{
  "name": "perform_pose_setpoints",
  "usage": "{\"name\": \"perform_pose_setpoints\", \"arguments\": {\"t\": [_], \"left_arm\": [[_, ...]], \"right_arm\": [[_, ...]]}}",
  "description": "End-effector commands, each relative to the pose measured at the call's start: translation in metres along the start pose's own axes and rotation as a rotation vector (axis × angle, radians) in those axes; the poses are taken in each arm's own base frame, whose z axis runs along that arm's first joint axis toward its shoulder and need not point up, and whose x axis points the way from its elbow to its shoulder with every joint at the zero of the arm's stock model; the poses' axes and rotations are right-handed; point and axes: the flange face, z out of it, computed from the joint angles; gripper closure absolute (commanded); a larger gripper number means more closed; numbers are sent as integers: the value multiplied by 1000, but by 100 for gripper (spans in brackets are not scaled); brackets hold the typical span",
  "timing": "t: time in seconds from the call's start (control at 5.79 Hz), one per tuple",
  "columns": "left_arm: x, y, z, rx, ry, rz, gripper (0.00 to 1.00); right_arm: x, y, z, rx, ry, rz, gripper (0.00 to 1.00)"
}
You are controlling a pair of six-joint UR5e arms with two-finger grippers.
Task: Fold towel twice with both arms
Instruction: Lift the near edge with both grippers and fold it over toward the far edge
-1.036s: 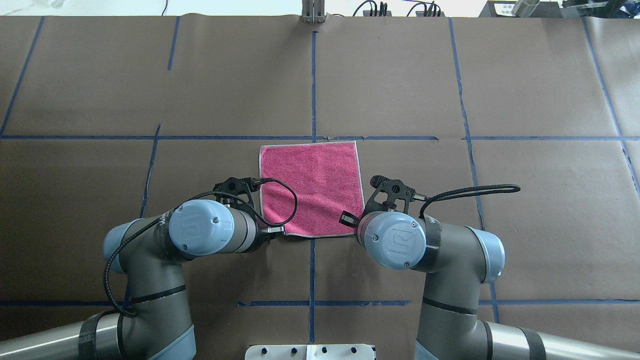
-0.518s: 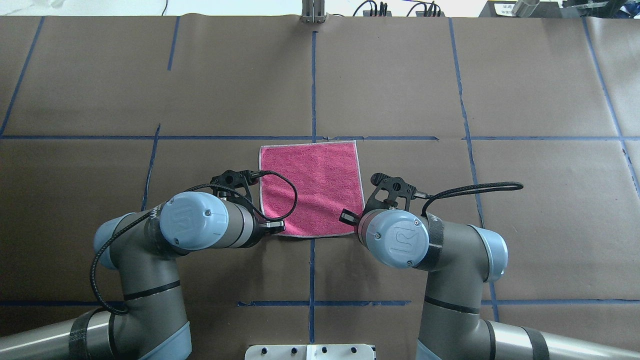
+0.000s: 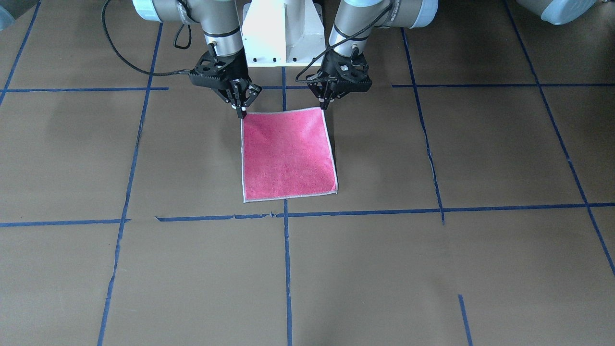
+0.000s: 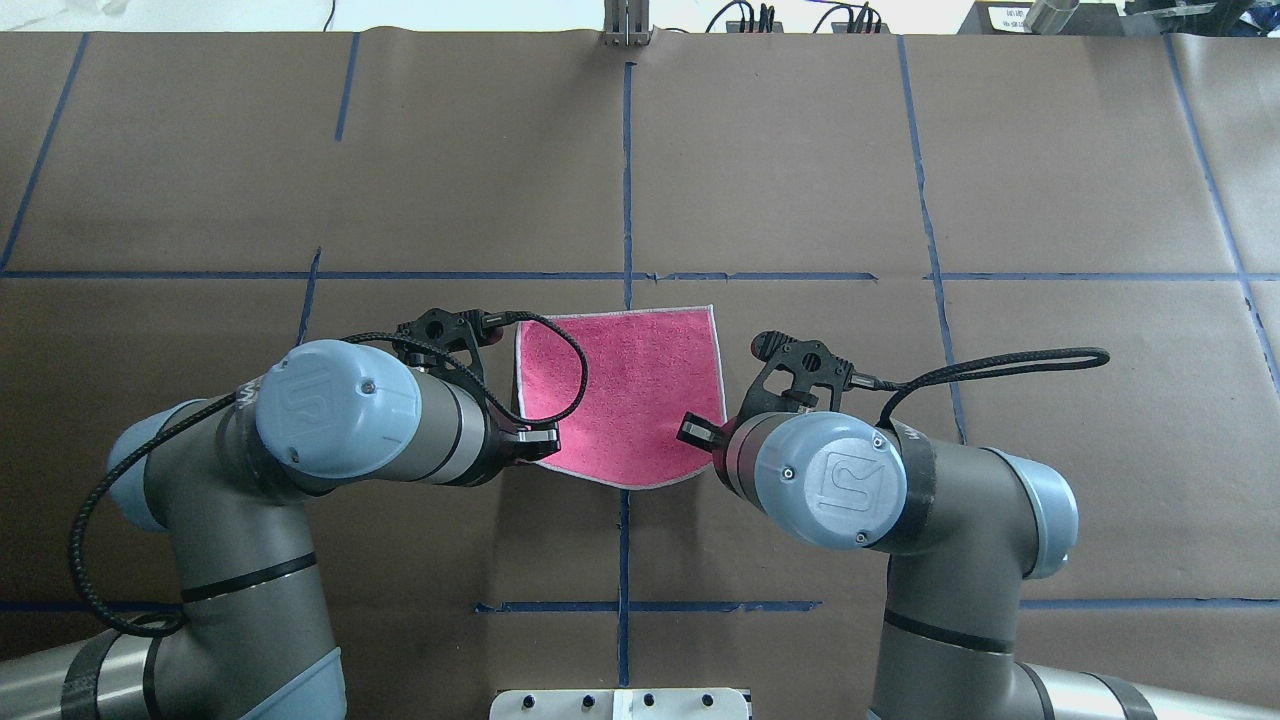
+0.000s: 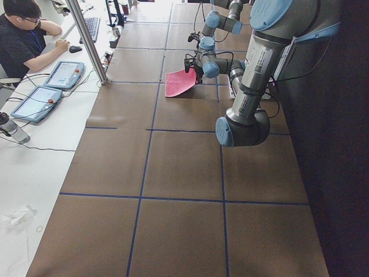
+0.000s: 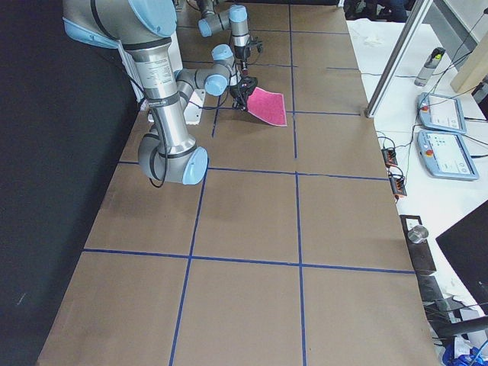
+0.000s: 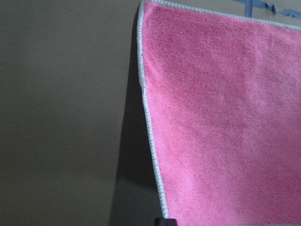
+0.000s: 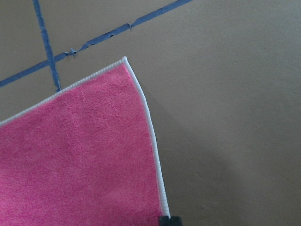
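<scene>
First fold under way | left arm and right arm, jaws clamped on near corners of the towel, have just lifted that edge off the table

Fuzzy terry towel, matt paper tabletop

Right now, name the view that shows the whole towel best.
Exterior front-facing: the towel shows whole, edge to edge. Overhead, the arms hide its near corners; side views show it small; wrist views show only corners.
</scene>
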Motion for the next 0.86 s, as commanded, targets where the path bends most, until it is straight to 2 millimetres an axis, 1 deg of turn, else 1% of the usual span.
{"name": "perform_pose_setpoints", "arguments": {"t": [0.0, 0.17, 0.35, 0.52, 0.69], "left_arm": [[2, 6, -30, -20, 1, 1, 100], [0, 0, -26, -9, -8, 0, 100], [-4, -11, -16, 4, -30, 19, 100], [-8, -26, -5, 19, -54, 12, 100], [4, -40, 7, 28, -69, 13, 100]], "right_arm": [[-1, 3, -26, -11, -11, -4, 100], [1, 14, -16, -18, 8, -17, 100], [2, 16, 4, -6, 41, -22, 100], [1, 13, 14, 2, 53, -20, 100], [1, 4, 24, 17, 70, -16, 100]]}}
